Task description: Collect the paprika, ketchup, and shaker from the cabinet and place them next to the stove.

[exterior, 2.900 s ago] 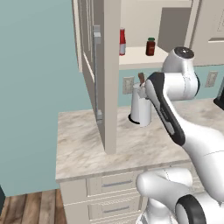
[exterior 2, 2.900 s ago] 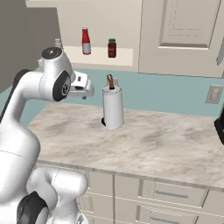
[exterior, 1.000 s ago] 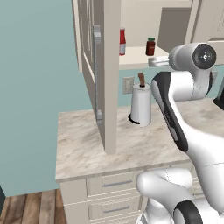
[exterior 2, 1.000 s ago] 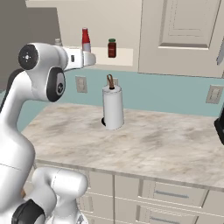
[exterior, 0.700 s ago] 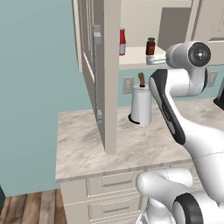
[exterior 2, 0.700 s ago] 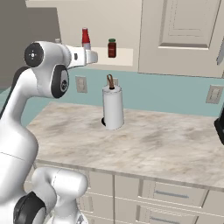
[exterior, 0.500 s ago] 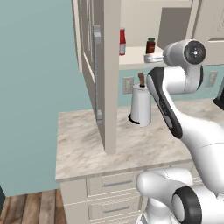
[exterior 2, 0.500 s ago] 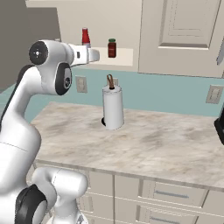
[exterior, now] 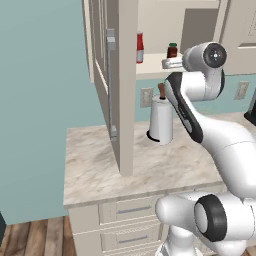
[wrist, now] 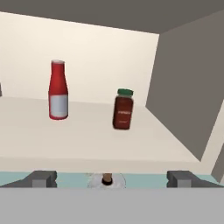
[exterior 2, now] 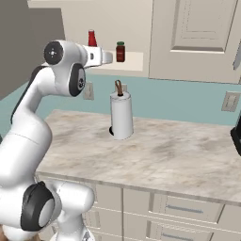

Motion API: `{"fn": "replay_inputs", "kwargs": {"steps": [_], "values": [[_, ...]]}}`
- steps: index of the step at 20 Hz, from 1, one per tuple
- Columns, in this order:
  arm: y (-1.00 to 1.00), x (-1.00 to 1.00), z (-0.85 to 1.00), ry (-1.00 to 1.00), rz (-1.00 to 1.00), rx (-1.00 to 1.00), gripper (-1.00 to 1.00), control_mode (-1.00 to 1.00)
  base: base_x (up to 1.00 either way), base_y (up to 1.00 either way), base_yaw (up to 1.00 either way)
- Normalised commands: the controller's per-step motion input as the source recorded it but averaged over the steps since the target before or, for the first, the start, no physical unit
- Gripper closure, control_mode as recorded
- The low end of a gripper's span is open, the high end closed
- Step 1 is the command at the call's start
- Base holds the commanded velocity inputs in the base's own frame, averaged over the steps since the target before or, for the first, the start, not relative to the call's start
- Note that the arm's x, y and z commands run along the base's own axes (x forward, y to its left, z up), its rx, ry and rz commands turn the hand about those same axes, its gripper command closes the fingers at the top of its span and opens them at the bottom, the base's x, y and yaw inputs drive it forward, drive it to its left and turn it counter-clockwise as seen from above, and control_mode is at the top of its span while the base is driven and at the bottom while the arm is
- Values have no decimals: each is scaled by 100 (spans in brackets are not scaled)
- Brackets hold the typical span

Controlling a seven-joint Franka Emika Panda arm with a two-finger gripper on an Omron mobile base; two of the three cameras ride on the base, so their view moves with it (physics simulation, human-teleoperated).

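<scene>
Fingers spread wide, my gripper [wrist: 112,177] hangs at the shelf edge of the cabinet [wrist: 183,100]. Nearest stands the paprika [wrist: 123,109], the ketchup [wrist: 58,89] farther back; I should centre on the jar before closing.

Base views: behind arm, left and right, sharing desk [exterior 2: 155,155] and cabinet [exterior: 125,85]. Hand view: close, facing cabinet shelf [wrist: 87,140].
</scene>
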Motion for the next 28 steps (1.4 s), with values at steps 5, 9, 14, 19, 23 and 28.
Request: {"fn": "replay_inputs", "kwargs": {"steps": [5,9,14,19,23,28], "values": [[-18,51,0,14,0,4,-100,-100,0,0,0],[-6,44,0,10,0,1,-100,-100,0,0,0],[-12,50,0,7,1,0,-100,-100,0,0,0],[-17,51,0,4,4,2,-100,-100,0,0,0],[-13,44,0,6,4,4,-100,-100,0,0,0],[-17,39,0,6,5,5,-100,-100,0,0,0]]}}
